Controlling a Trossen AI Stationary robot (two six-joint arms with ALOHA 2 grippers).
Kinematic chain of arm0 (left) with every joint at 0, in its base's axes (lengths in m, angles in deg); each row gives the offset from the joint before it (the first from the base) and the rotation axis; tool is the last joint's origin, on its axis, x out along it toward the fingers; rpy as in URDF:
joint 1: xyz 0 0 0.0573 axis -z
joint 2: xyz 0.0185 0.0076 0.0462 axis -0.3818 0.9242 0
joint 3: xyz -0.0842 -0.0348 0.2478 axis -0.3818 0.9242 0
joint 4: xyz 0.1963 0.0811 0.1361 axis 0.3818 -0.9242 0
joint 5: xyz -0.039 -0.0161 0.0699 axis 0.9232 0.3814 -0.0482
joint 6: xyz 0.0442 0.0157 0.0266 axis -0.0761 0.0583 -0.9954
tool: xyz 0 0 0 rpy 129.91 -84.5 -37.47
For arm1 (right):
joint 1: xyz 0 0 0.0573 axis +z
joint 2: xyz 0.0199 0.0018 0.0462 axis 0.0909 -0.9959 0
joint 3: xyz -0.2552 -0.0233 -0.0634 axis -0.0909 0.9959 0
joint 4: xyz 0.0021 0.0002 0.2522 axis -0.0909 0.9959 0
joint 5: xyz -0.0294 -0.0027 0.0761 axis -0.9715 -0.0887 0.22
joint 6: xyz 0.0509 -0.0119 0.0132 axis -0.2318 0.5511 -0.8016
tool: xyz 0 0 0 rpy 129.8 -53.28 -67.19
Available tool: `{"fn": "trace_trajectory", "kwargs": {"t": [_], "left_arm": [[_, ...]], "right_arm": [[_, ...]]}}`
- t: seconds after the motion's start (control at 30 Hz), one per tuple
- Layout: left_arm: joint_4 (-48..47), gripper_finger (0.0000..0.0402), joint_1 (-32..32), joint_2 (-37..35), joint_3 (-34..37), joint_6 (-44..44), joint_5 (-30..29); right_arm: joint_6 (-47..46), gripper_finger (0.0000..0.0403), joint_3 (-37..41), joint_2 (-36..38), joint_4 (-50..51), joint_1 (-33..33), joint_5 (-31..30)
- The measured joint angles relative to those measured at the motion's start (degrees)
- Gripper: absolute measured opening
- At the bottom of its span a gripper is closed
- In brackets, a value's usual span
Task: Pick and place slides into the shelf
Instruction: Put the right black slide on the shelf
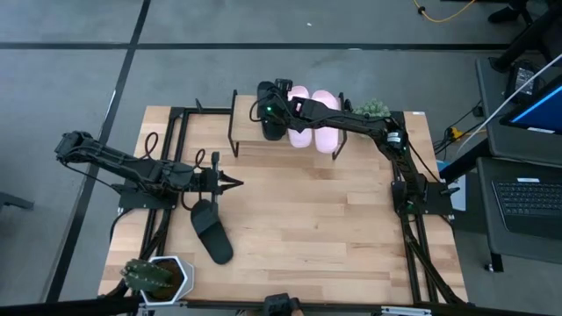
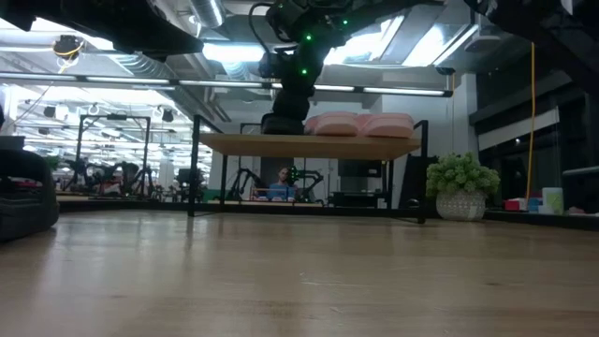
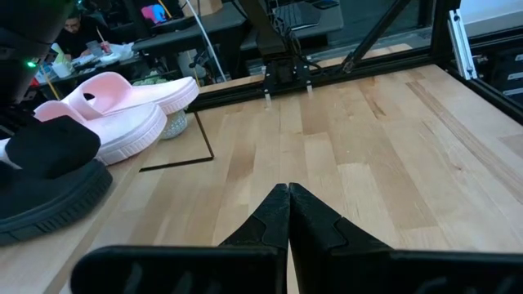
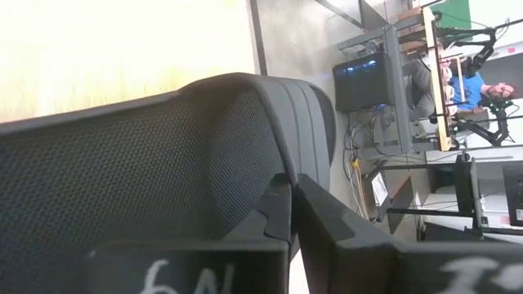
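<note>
The shelf [image 1: 248, 146] stands at the table's far edge, and its wood board [image 2: 309, 145] carries three slides. Two pink slides [image 1: 313, 116] lie side by side on their soles. To their left lies a black slide [image 1: 273, 132], with my right gripper [image 1: 270, 111] shut over it from above. A second black slide [image 1: 211, 230] lies sole-down on the table near the left front. My left gripper [image 1: 235, 183] hovers shut just beyond that slide, touching nothing. Its wrist view also shows the pink slides [image 3: 122, 114] and the shelf's black slide [image 3: 49, 184]. My right gripper [image 4: 292, 192] is shut on the black slide's strap [image 4: 196, 155], pinching it between the two fingers. The fingers themselves hide the exact place of contact. It comes from above, at a slant. The slide's sole [image 3: 57, 204] rests on the shelf board.
A potted plant [image 1: 158, 274] stands at the table's near left corner. Another [image 1: 373, 108] stands by the shelf's right end, near my right arm. Bare wood [image 1: 325, 219] stretches across the table's middle and right. Black frame rails run along both sides.
</note>
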Motion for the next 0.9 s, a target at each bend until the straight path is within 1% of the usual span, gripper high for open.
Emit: {"fn": "trace_trajectory", "kwargs": {"t": [0.3,0.63,0.9], "left_arm": [[0.0,0.0,0.02,-0.02,0.0,0.0,0.02],[-0.2,0.0,0.02,-0.02,-0.02,0.0,0.02],[-0.2,0.0,0.02,-0.01,0.0,0.0,0.02]], "right_arm": [[0.26,0.0017,0.0,0.0,0.02,0.0,0.02],[0.38,0.0065,0.0,-0.04,0.26,0.02,0.0],[0.76,0.0083,0.0,-0.04,0.21,0.02,-0.01]]}}
